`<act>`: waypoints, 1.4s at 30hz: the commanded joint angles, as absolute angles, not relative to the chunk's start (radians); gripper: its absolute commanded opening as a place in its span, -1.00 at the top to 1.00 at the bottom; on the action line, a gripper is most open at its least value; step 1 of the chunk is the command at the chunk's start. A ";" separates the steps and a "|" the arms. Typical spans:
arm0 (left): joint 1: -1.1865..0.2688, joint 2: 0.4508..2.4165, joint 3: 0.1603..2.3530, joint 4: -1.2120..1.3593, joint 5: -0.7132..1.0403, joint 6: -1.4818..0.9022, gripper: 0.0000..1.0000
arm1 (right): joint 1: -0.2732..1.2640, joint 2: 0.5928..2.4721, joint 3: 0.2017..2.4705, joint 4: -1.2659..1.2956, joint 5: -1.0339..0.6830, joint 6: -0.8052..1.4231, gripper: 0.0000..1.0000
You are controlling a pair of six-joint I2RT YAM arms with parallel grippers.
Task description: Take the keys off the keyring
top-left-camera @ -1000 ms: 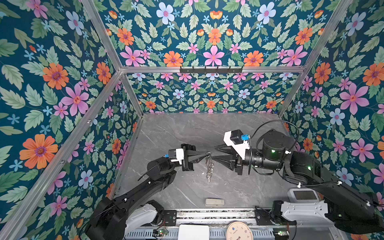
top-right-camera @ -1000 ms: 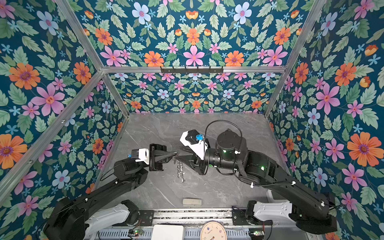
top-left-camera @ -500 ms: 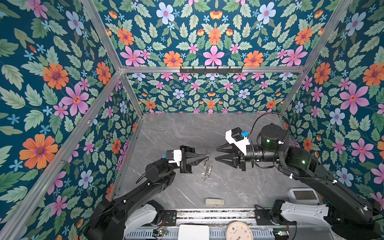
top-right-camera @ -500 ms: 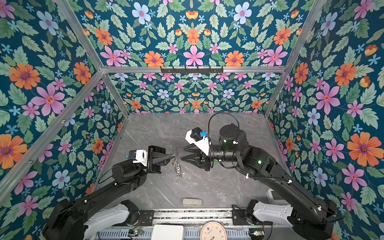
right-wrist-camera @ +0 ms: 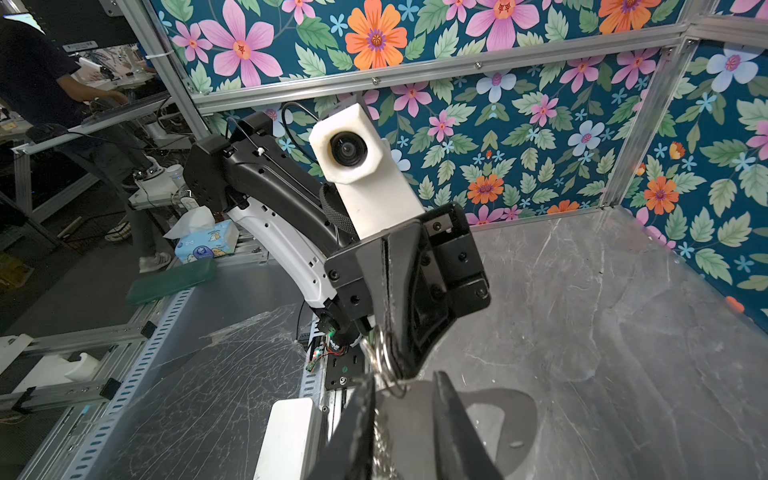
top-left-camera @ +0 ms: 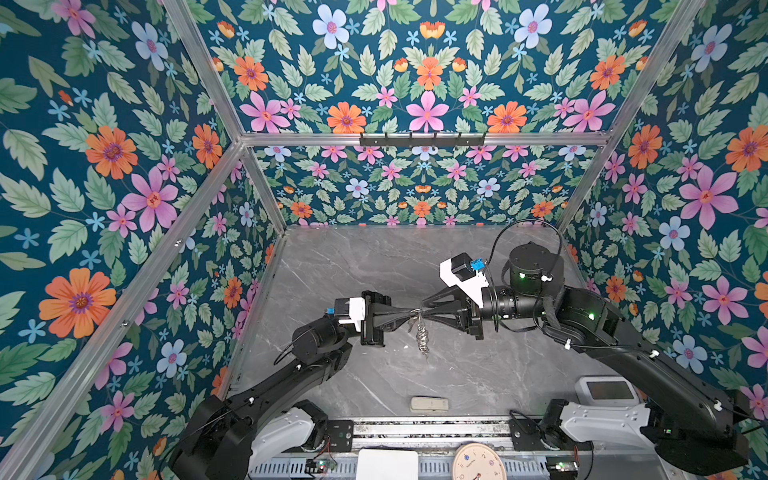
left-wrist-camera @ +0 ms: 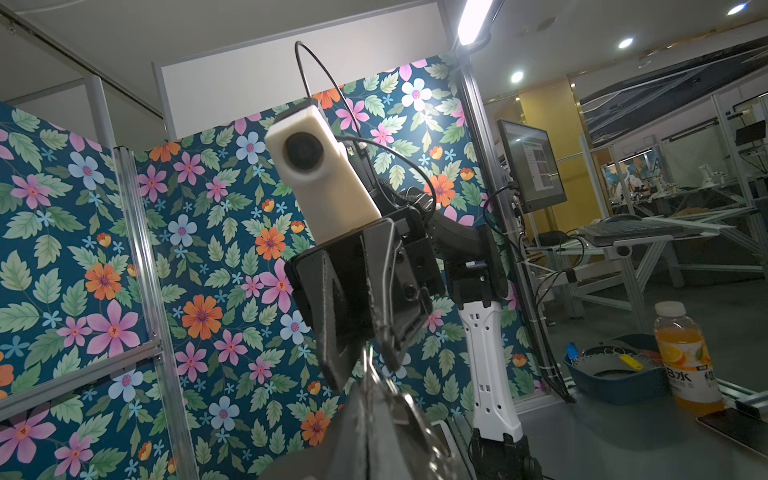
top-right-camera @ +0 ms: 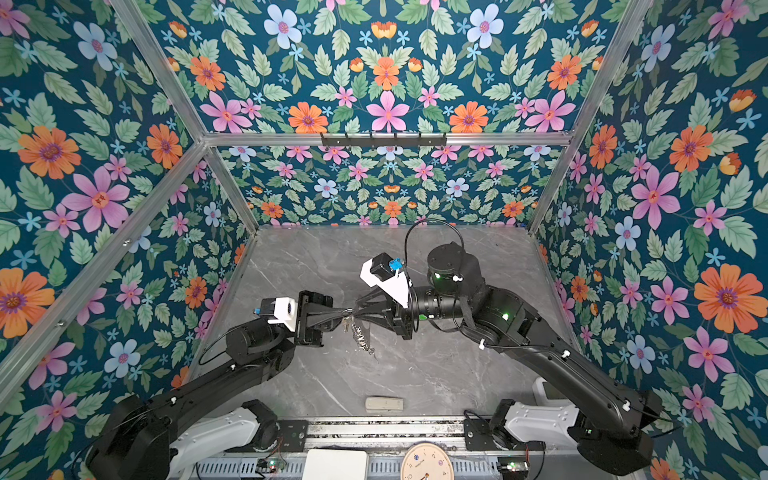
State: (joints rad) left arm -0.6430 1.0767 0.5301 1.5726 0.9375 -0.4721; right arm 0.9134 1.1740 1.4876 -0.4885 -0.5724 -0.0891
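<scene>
One keyring (top-left-camera: 420,334) held — bottle (left-wrist-camera: 688,361) label "水".

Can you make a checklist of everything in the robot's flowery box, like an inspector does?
Surface: grey marbled table, no spills seen.
Job's things: keyring held in the air, chain dangling; keys hang at its ring.
Clutter: beige block near the front edge; clock past it.
Grippers: left gripper shut on the keyring; right gripper at the ring, jaws apart.
Cables: black cable loops above the right arm, clear of the keyring.
Surroundings: floral walls, hook rail on the back wall.
</scene>
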 commanded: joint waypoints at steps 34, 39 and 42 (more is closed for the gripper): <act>-0.642 0.981 0.514 1.392 0.836 -0.449 0.57 | 0.913 1.118 1.424 -0.405 -0.460 -0.059 1.00; -0.643 0.949 0.515 1.325 0.818 -0.446 0.46 | 0.914 1.088 1.387 -0.408 -0.413 -0.046 1.00; -0.643 0.936 0.519 1.283 0.806 -0.443 0.42 | 0.914 1.072 1.367 -0.403 -0.403 -0.040 1.00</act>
State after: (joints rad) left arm -0.6434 0.9466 0.5121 1.3308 0.8242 -0.4599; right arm 0.9131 1.0843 1.3754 -0.4458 -0.4332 -0.0563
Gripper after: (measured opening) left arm 0.284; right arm 0.052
